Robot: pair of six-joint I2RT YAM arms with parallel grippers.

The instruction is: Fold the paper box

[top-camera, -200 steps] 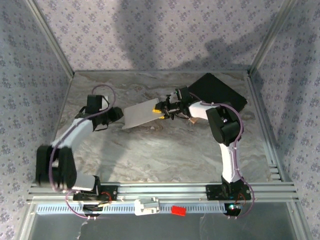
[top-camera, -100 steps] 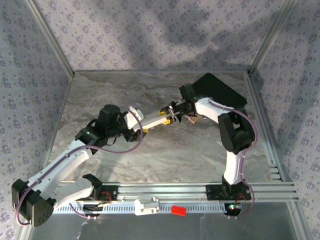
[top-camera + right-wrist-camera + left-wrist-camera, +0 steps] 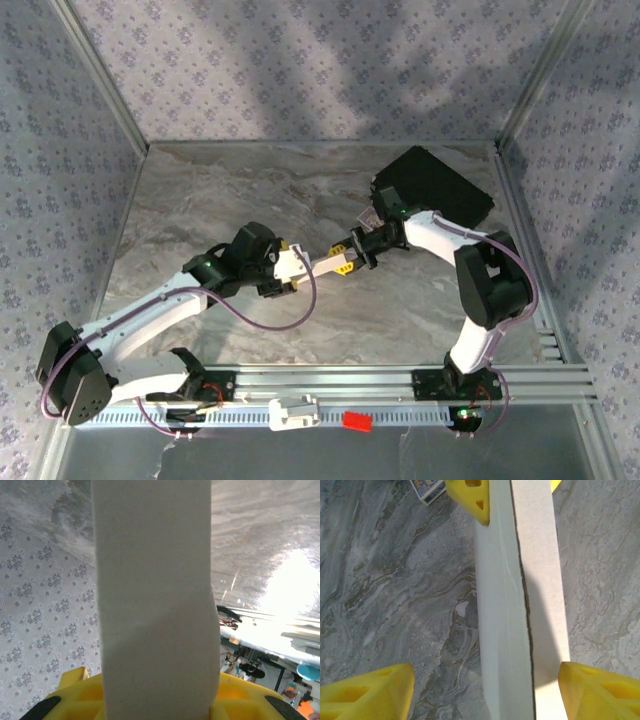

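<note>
White paper box (dark seam lengthwise) pinched in right jaws; left jaws spread wide.

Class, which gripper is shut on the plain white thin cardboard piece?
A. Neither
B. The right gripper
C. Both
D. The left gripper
B: the right gripper pinches one end of the plain white thin cardboard piece, while the left gripper stands open, its yellow fingers wide apart on either side of it.
</note>
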